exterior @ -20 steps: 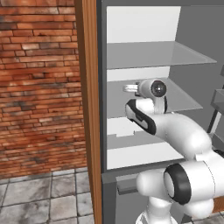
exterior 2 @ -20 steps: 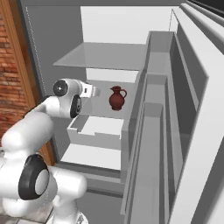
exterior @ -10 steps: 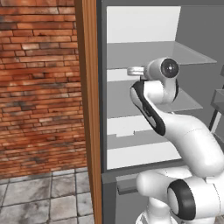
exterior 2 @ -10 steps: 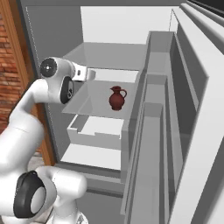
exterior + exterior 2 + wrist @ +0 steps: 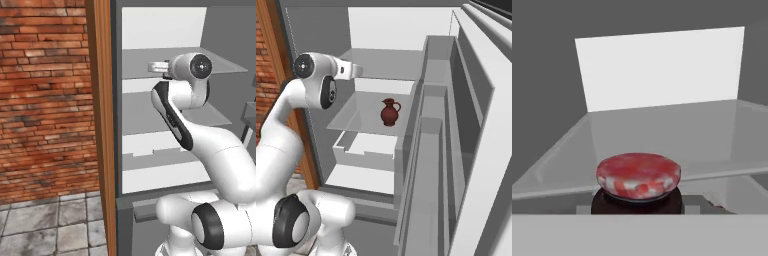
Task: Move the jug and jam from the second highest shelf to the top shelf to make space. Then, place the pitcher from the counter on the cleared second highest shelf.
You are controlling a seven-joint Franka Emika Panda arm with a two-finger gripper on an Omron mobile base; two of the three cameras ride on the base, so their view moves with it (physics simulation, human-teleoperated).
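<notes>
Small dark-red jam jar (image 5: 638,186) w/ mottled red-white lid is seen held in hand (image 5: 159,66) at level of thin pale grey top shelf (image 5: 662,135). Red-brown glazed jug (image 5: 389,111) is shown in right base view, upright on second highest grey shelf (image 5: 356,120).

The left base view is looking forward from behind the arm's left side, facing the open grey cabinet (image 5: 165,125) from a moderate distance, with a brick wall (image 5: 45,95) and a wooden post (image 5: 101,125) taking up its left half. The right base view is looking from behind the arm's right side, downward and into the same cabinet (image 5: 381,115), with tall grey panels (image 5: 456,150) crowding its right half. Both are sharing the cabinet's shelves, white back panel and the raised arm. The hand view is sitting very close, looking level across the top shelf (image 5: 662,135) toward the white back panel (image 5: 662,67), with the jam (image 5: 638,182) right below the lens.
</notes>
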